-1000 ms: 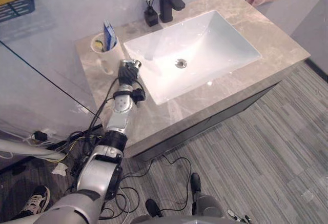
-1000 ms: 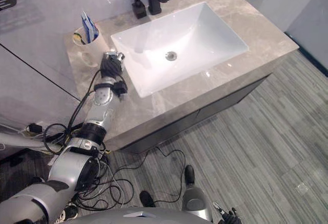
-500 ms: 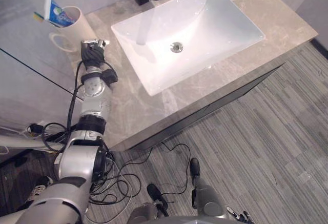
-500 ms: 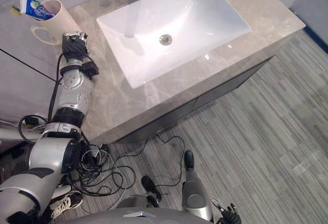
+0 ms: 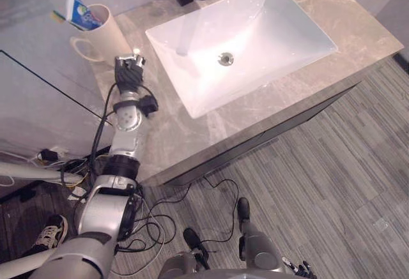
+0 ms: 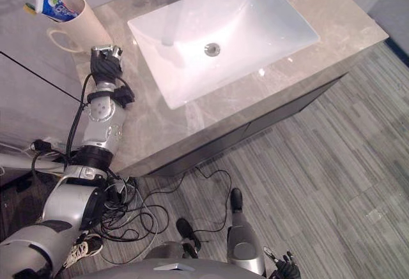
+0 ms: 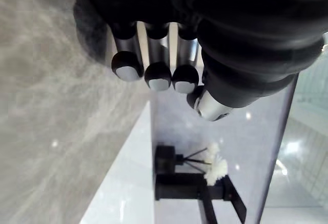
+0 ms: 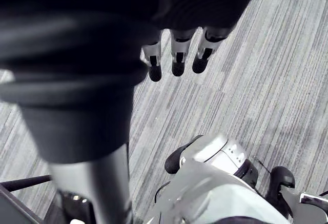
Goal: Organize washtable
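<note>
A cream mug stands at the back left corner of the grey marble countertop. A blue and white toothpaste tube and a toothbrush stick out of it. My left hand rests over the counter just in front of the mug, between it and the white sink. In the left wrist view its fingers are curled closed and hold nothing. My right hand hangs low over the floor with relaxed, empty fingers.
A black faucet stands behind the sink, and beside it a small black vase with white flowers. The counter's front edge drops to a striped grey floor. A wall runs along the counter's left side.
The camera has tilted and shifted, so the whole scene sits differently in view. My left hand stays close in front of the mug, empty as before.
</note>
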`<state>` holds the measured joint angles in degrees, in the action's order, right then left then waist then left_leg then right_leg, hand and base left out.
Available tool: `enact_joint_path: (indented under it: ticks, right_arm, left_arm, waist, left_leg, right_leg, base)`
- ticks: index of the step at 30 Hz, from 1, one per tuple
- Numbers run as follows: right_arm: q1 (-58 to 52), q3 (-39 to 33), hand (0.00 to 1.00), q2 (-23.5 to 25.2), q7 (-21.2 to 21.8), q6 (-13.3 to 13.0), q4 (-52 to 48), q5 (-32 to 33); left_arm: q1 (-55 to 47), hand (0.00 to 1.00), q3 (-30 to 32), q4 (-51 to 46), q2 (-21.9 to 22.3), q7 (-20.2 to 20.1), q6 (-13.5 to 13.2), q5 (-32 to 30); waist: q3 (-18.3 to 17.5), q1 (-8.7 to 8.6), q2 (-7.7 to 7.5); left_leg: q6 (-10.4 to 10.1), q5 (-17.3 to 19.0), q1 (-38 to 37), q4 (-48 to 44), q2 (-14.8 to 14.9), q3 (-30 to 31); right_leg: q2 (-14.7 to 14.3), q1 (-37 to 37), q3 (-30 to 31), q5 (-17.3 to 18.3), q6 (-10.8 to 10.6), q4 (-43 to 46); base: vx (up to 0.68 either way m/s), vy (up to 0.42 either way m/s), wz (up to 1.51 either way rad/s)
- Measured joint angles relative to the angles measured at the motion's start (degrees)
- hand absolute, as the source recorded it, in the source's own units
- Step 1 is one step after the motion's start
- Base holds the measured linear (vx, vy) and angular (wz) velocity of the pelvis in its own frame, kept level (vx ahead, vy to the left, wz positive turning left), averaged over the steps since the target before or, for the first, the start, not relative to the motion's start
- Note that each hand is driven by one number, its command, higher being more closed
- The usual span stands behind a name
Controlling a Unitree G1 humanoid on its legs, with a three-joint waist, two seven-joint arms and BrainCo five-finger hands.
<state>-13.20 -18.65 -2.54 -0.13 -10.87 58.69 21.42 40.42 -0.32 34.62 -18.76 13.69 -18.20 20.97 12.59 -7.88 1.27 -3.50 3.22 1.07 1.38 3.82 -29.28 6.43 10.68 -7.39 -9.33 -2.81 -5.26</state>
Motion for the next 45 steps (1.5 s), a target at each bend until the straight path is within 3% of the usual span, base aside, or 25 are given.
enact_joint_path:
  ticks: [9,16,21,25,27,30,33,39,41,42,45]
  right_arm:
    - [-0.02,-0.08,0.00,0.23,0.14,0.18,-0.01,0.01]
    - [-0.32,-0.09,0.00,0.14,0.31,0.27,0.15,0.04]
    - [-0.47,-0.06,0.00,-0.32,1.49,0.29,0.46,1.18]
    - [-0.41,0.06,0.00,-0.60,1.68,0.31,0.52,1.74]
    - [-0.52,0.05,0.00,-0.53,1.93,0.36,0.56,2.19]
    - [-0.44,0.06,0.00,-0.14,1.95,0.36,0.54,2.20]
    - [-0.44,0.11,0.00,0.36,1.93,0.39,0.51,2.20]
    - [-0.51,1.10,0.00,1.53,1.89,1.62,0.33,2.21]
    - [-0.50,1.15,0.00,1.71,1.85,1.69,0.44,2.20]
    - [-0.44,1.11,0.00,1.79,1.81,1.74,0.53,2.19]
    - [0.26,0.12,0.00,1.78,1.32,2.67,2.74,2.10]
  left_arm:
    - [-17.06,1.00,-1.76,-16.87,0.83,-4.16,-0.41,0.00]
    - [-35.14,1.00,-1.85,-32.79,2.72,-9.37,-0.46,-0.77]
    - [-45.25,1.00,-1.26,-42.19,4.13,-13.23,-0.73,-0.96]
    - [-49.97,1.00,1.59,-44.03,7.56,-13.85,-1.83,0.14]
    - [-51.72,1.00,3.14,-43.98,8.38,-13.74,-1.90,0.08]
    - [-53.83,1.00,5.74,-41.47,10.83,-13.07,-2.21,-0.07]
    - [-54.70,1.00,9.48,-32.33,12.75,-11.63,-1.66,-1.31]
    - [-54.62,1.00,13.95,-6.68,14.96,-8.72,3.83,-6.94]
    - [-54.19,1.00,15.32,2.65,15.74,-8.41,4.99,-8.54]
    - [-54.04,0.00,16.33,9.29,16.41,-8.31,6.07,-9.07]
    - [-53.39,0.00,16.94,20.68,16.92,-8.90,8.57,-8.42]
  waist:
    - [-0.27,1.09,0.11]
    - [-4.47,2.79,0.60]
    - [-7.52,5.29,0.29]
    - [-9.30,5.76,0.29]
    - [-9.87,6.79,0.00]
    - [-10.54,7.03,-0.53]
    - [-11.35,7.42,-1.22]
    - [-13.09,8.34,-3.38]
    - [-13.13,8.37,-3.37]
    - [-13.47,8.31,-3.47]
    - [-13.62,7.90,-3.60]
  left_leg:
    - [0.19,-0.29,-2.03,0.51,-0.02,1.91]
    - [0.34,-0.39,-2.53,0.53,-0.05,5.33]
    - [1.05,-0.85,-2.50,0.48,-0.94,8.74]
    - [1.39,-1.56,-2.68,1.02,-1.38,11.00]
    - [1.24,-2.25,-3.64,2.09,-1.47,11.80]
    - [1.10,-3.27,-4.64,3.57,-1.50,13.03]
    - [1.08,-3.59,-5.50,3.97,-1.36,13.60]
    - [0.85,-3.02,-6.85,4.53,-1.23,13.35]
    - [0.71,-2.64,-7.66,4.54,-1.25,12.76]
    - [0.70,-2.38,-7.93,4.54,-1.30,12.49]
    - [0.90,-2.37,-8.12,4.50,-1.49,12.33]
  right_leg:
    - [0.15,-2.86,-2.39,0.67,-0.05,0.00]
    - [0.60,-5.21,-5.97,1.09,-0.25,0.01]
    - [1.92,-7.21,-9.18,1.91,-0.99,0.01]
    - [2.38,-8.48,-11.15,2.28,-1.06,0.01]
    - [2.39,-9.36,-12.19,2.62,-1.21,0.01]
    - [2.33,-10.54,-13.45,3.23,-1.25,0.01]
    - [2.20,-11.55,-14.07,3.62,-1.27,0.01]
    - [2.26,-13.42,-14.58,4.38,-1.82,0.01]
    - [2.26,-13.88,-14.05,4.59,-2.06,0.00]
    - [2.25,-13.86,-13.62,4.57,-2.06,0.00]
    - [2.27,-13.86,-12.96,4.48,-2.12,0.00]
  base:
    - [0.00,-0.002,0.11]
    - [0.02,0.010,0.25]
    - [-0.03,0.018,0.34]
    - [-0.03,0.003,0.33]
    - [-0.04,-0.016,0.23]
    - [-0.02,-0.019,0.24]
    - [0.00,-0.012,0.09]
    - [-0.01,-0.001,0.01]
    - [0.03,0.017,-0.14]
    - [0.03,0.020,-0.20]
    - [0.05,0.020,-0.07]
